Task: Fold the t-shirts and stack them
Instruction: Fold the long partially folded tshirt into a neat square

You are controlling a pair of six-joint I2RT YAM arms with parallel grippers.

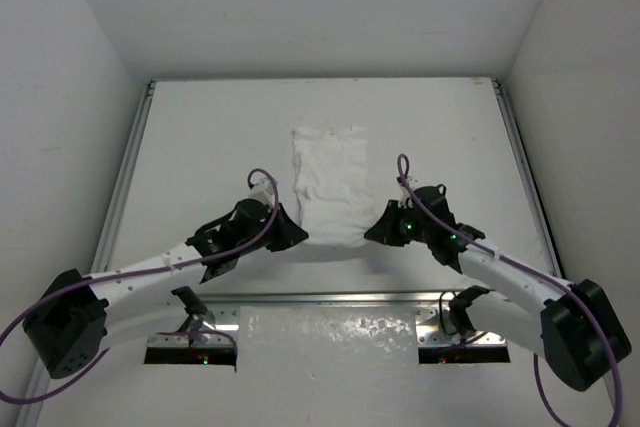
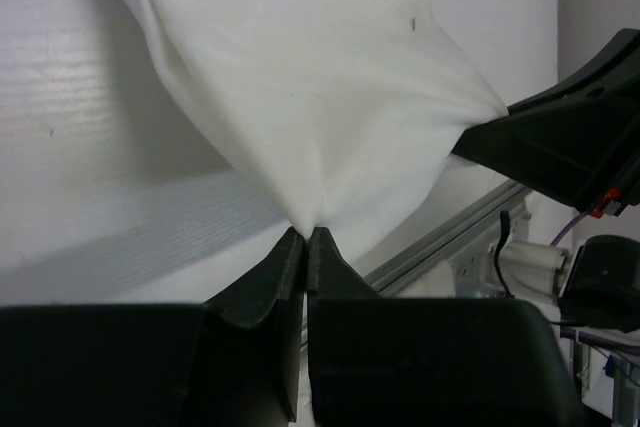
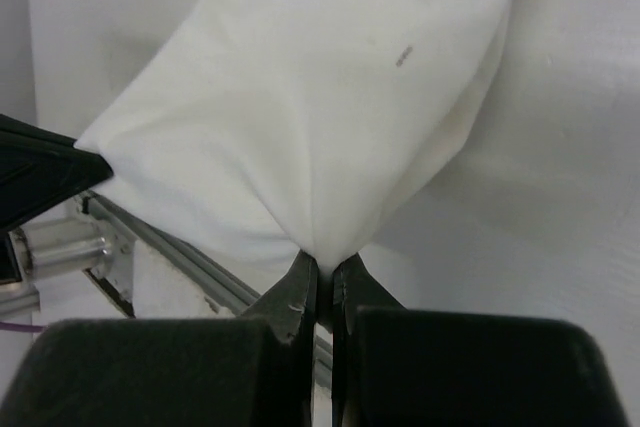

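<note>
Left gripper (image 1: 292,233): lower left of centre in the top view, jaws pinched nearly shut. The left wrist view shows the tips clamped on a bunched corner of the plain white thin cotton t-shirt (image 1: 329,185), with only a sliver of fabric between them.

The t-shirt sits at centre frame on the white table (image 1: 200,147) as a narrow upright rectangle, sleeves apparently already folded in. Its upper part lies flat and wrinkled. Its lower edge is off the surface, strung between the two claws with a shadow under it. Both wrist views show cloth tenting from the pinch points down to the table.

Right gripper (image 1: 376,231): lower right of centre, mirroring the left. It's closed tight on the other lower corner, and the right wrist view confirms fabric caught at the tips.

My read: this is the bottom-to-top fold, grip done, carry not yet done.

How to do it well:
- Raise both claws together at the same height, or the fold line skews.
- Hold light tension across the hem. Too slack and the middle sags and drags, too tight and the thin fabric pulls out of a pinch.
- Carry toward the top of the frame in a low arc so the flat part doesn't slide.
- Land the hem square on the upper edge, then open both claws together and back out straight.

Risk: both bites are small, so slip is plausible.

The silver metal rail (image 1: 330,297) runs just below the shirt. Keep clear of it.
</note>
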